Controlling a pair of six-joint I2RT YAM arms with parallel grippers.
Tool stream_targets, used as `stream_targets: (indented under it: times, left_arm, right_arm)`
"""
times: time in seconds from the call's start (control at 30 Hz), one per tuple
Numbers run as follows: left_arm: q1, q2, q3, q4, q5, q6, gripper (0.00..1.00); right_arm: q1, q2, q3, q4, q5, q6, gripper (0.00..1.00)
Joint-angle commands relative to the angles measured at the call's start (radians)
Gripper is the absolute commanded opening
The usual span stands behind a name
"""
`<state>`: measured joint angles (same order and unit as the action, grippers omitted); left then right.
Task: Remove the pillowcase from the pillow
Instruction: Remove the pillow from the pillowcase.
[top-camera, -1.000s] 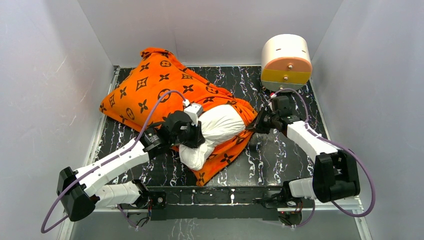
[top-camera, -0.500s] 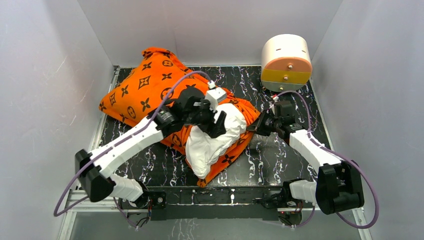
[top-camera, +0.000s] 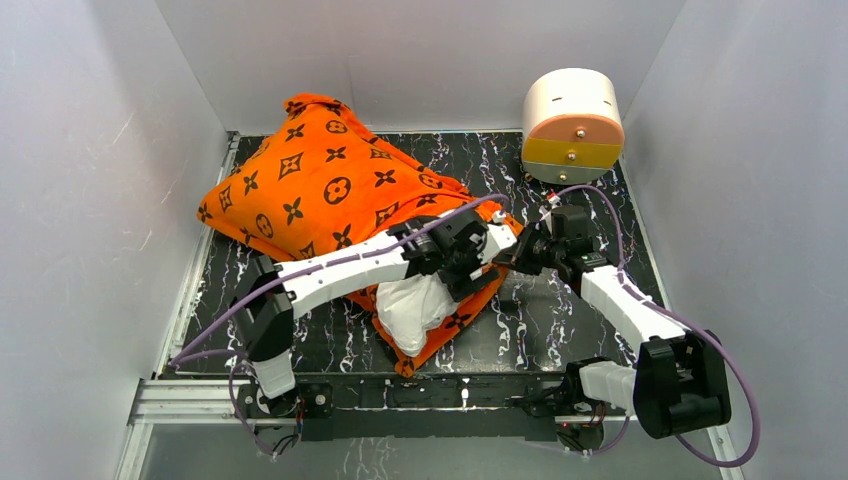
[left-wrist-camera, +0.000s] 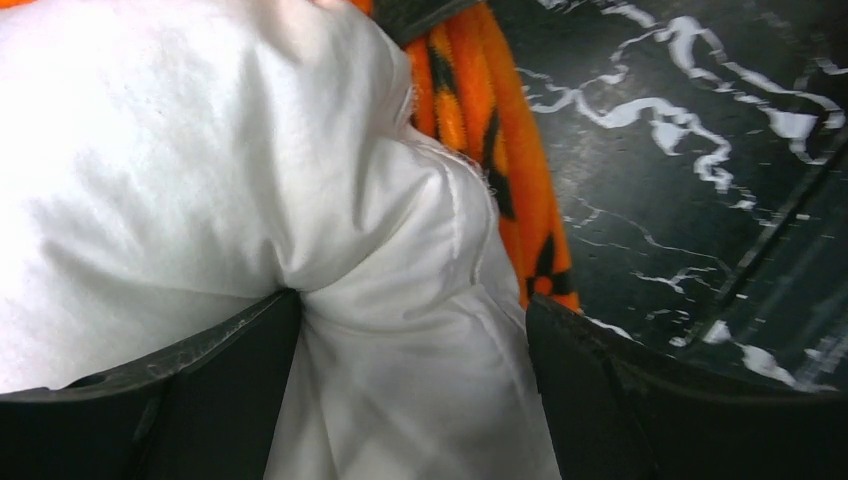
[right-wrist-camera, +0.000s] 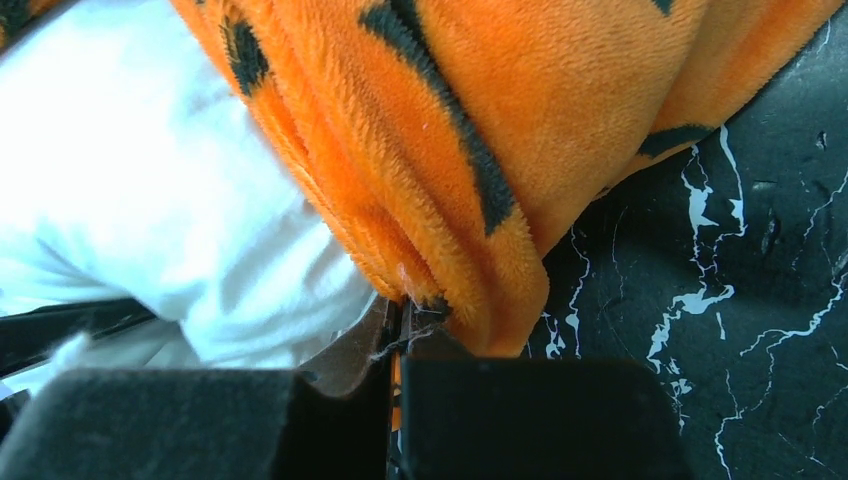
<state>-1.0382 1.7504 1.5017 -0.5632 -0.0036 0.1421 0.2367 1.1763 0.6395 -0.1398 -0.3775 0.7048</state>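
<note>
The orange pillowcase (top-camera: 330, 190) with dark brown motifs lies across the back left of the table, still round most of the white pillow (top-camera: 412, 305), whose near end sticks out of the opening. My left gripper (top-camera: 462, 278) is pressed down on that bare end. In the left wrist view the left gripper (left-wrist-camera: 410, 400) is open, its fingers (left-wrist-camera: 200, 385) wide apart with a bulge of pillow (left-wrist-camera: 200, 150) between them. My right gripper (top-camera: 508, 258) is shut on the pillowcase's hem at the right. The right wrist view shows the right gripper (right-wrist-camera: 400, 335) pinching the plush pillowcase (right-wrist-camera: 480, 130) beside the pillow (right-wrist-camera: 150, 180).
A round cream box (top-camera: 573, 120) with an orange and yellow drawer front stands at the back right. White walls close in the left, back and right. The black marbled tabletop (top-camera: 560, 320) shows to the right of the pillow and in front of it.
My left gripper let go of the pillow's near end, opened wide, and swung right, onto the pillow by the pillowcase opening. The right gripper kept its grip on the hem.
</note>
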Motion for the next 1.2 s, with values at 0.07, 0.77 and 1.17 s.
stream_targets:
  times: [0.07, 0.77, 1.17]
  left_arm:
    - [-0.029, 0.112, -0.049, -0.053, -0.383, 0.004, 0.64]
    - [-0.023, -0.483, -0.375, 0.011, -0.290, -0.250, 0.00]
    - [-0.024, -0.715, -0.440, -0.010, -0.153, -0.213, 0.00]
  right_arm:
    - [-0.016, -0.051, 0.013, -0.061, 0.047, -0.019, 0.00]
    - [-0.080, -0.015, 0.248, -0.322, 0.558, -0.160, 0.00]
    - [-0.079, 0.027, 0.170, -0.219, 0.333, -0.083, 0.00]
